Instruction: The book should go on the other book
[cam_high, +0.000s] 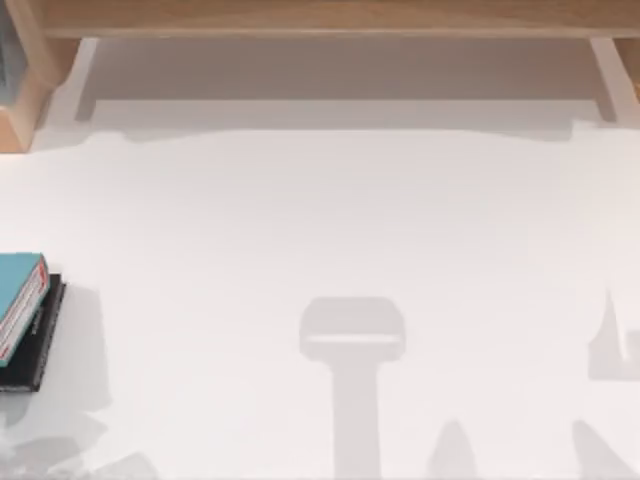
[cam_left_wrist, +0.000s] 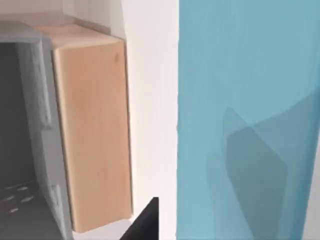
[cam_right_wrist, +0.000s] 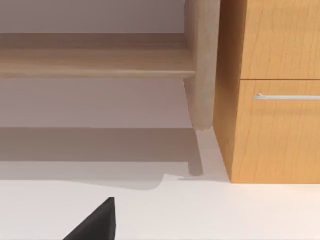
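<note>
Book (cam_high: 20, 290), teal-blue cover with white page edges and a red stripe along the edge, lies flat at the table's (cam_high: 330, 220) far left edge, partly cut off by the top view. Long axis runs roughly front to back, tilted slightly, striped page edge facing right. It rests on top of the other book (cam_high: 42, 345), the flat black one, whose right and near edges protrude from beneath it. Left wrist view: teal cover (cam_left_wrist: 245, 115) seen close, a wooden cabinet side (cam_left_wrist: 92, 135) beyond, and 1 dark fingertip (cam_left_wrist: 145, 222) of the left gripper beside the cover; opening and contact cannot be told. Right wrist view: 1 dark fingertip (cam_right_wrist: 95, 222) of the right gripper above white table, facing a wooden drawer unit (cam_right_wrist: 275, 90); opening cannot be told.
</note>
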